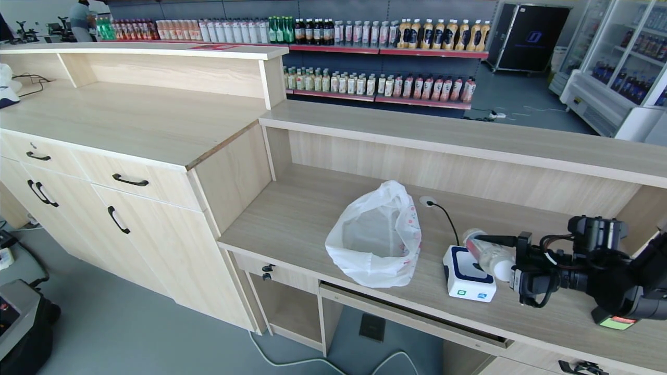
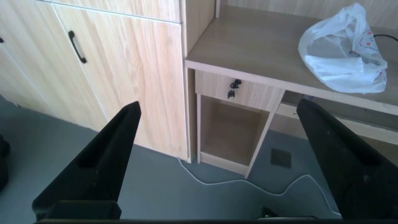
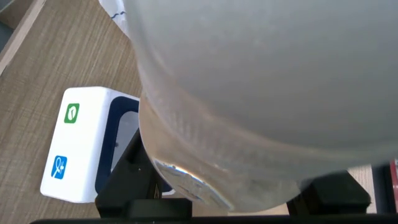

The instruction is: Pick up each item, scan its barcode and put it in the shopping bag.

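My right gripper (image 1: 500, 250) is shut on a clear plastic bottle (image 1: 487, 253), held on its side just above the white and blue barcode scanner (image 1: 467, 273) on the lower counter. In the right wrist view the bottle (image 3: 261, 93) looms large, with the scanner (image 3: 87, 146) below it. The white plastic shopping bag (image 1: 378, 237) stands open to the left of the scanner. My left gripper (image 2: 217, 162) hangs open well above counter height, in front of the cabinet, with the bag (image 2: 342, 50) on the counter.
A black cable (image 1: 448, 219) runs from a hole in the counter to the scanner. A taller counter (image 1: 130, 120) with drawers rises on the left. A raised ledge (image 1: 469, 138) borders the back of the lower counter. Shelves of bottles (image 1: 375, 57) stand behind.
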Available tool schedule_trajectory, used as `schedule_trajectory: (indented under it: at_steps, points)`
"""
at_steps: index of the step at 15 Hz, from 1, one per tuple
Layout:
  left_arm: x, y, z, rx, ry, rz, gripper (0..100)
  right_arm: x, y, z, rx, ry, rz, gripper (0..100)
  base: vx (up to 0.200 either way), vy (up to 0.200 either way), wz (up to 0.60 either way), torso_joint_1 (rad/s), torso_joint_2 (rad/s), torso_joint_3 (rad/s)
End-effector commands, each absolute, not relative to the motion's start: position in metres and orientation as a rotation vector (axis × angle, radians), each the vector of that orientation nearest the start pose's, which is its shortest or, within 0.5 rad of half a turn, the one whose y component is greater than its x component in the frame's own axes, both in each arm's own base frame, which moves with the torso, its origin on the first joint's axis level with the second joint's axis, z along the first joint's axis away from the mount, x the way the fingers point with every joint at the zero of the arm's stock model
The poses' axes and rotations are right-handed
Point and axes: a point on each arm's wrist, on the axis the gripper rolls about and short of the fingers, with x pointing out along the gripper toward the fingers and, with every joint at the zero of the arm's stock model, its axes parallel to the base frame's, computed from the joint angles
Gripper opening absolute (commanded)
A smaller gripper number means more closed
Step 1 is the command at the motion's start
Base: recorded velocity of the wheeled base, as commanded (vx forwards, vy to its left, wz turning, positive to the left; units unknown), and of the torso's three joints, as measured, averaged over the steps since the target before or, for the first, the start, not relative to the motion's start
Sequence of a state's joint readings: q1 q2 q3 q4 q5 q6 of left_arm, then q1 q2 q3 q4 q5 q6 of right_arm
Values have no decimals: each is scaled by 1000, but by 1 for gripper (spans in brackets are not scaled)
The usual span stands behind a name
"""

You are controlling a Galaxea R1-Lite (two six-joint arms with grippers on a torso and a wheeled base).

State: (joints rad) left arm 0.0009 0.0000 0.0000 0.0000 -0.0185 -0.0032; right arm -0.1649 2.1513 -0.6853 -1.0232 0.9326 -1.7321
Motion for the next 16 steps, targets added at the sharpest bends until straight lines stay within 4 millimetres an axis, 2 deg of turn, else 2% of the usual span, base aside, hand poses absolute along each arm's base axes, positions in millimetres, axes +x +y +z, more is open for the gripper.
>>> schedule_trajectory:
  at_steps: [1,16]
  points:
    - [-23,0,76,-3,2,-17,100,345,-35,37,-1372,-353,869,0,0,0,0,0,0,0]
    - [-23,0,76,-3,2,-17,100,360,-36,30,-1373,-363,858,0,0,0,0,0,0,0]
